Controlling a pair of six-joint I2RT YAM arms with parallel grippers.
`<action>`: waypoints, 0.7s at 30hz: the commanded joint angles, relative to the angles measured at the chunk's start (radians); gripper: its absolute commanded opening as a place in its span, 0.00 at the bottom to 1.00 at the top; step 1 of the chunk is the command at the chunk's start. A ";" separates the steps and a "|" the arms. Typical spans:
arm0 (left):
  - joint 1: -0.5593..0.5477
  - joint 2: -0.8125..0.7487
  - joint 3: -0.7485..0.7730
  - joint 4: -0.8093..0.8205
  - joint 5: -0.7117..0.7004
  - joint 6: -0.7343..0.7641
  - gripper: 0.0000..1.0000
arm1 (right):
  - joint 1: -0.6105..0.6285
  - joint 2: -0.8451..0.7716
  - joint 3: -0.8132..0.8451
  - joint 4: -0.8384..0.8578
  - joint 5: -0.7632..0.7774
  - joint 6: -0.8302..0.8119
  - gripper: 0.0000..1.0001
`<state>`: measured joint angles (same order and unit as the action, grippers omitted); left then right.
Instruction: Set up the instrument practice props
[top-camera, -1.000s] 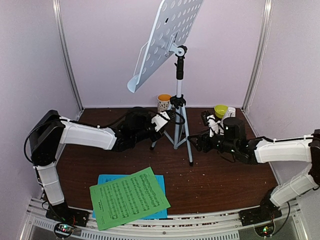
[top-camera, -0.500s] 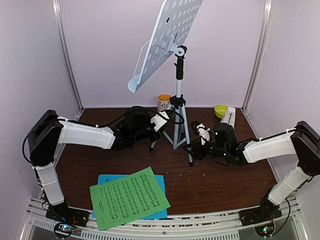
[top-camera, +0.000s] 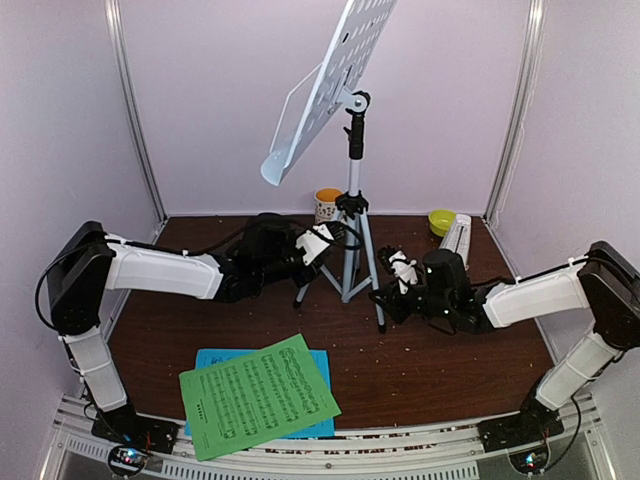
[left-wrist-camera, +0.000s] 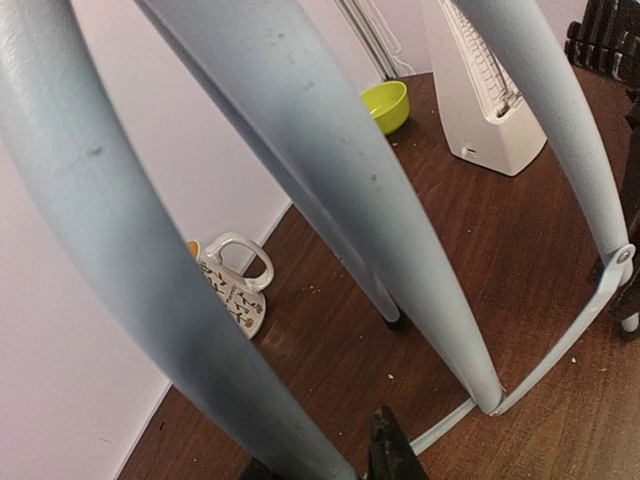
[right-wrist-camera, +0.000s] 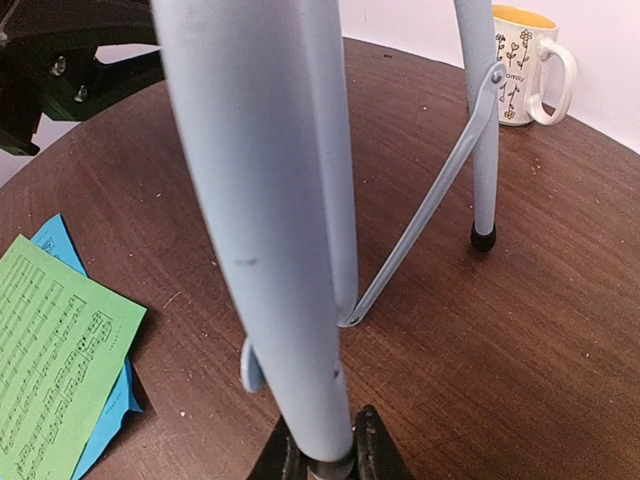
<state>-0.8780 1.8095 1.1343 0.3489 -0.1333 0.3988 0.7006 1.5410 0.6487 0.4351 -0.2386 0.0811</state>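
The white perforated music stand (top-camera: 330, 80) stands on its silver tripod (top-camera: 350, 255) at the back middle. My left gripper (top-camera: 312, 250) is shut on the tripod's left leg (left-wrist-camera: 150, 300), which runs between my fingers at the bottom edge of the left wrist view (left-wrist-camera: 320, 465). My right gripper (top-camera: 385, 292) is shut on the right leg (right-wrist-camera: 270, 200), low near its foot (right-wrist-camera: 320, 455). The green sheet (top-camera: 260, 395) lies on the blue sheet (top-camera: 212, 358) at the front left; both show in the right wrist view (right-wrist-camera: 50, 350) (right-wrist-camera: 108, 412). The white metronome (top-camera: 457, 238) stands at the back right.
A patterned mug (top-camera: 327, 205) with an orange inside stands behind the tripod, against the back wall. A lime-green bowl (top-camera: 441, 220) sits next to the metronome. Walls close the table at the back and both sides.
My right gripper has moved left from beside the metronome to the tripod's right leg and closed on it. The stand has shifted slightly left, its desk tilting steeper.
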 joint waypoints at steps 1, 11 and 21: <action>-0.013 -0.007 -0.066 -0.204 0.008 0.164 0.00 | -0.009 -0.052 -0.029 -0.038 0.092 0.078 0.00; -0.009 -0.042 -0.175 -0.182 -0.025 0.136 0.00 | -0.009 -0.155 -0.133 -0.104 0.230 0.175 0.00; 0.031 -0.099 -0.312 -0.116 -0.067 0.101 0.00 | -0.035 -0.219 -0.172 -0.217 0.365 0.212 0.00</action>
<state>-0.9123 1.7107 0.9398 0.4793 -0.0746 0.3908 0.7425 1.3556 0.5098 0.3523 -0.1677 0.1192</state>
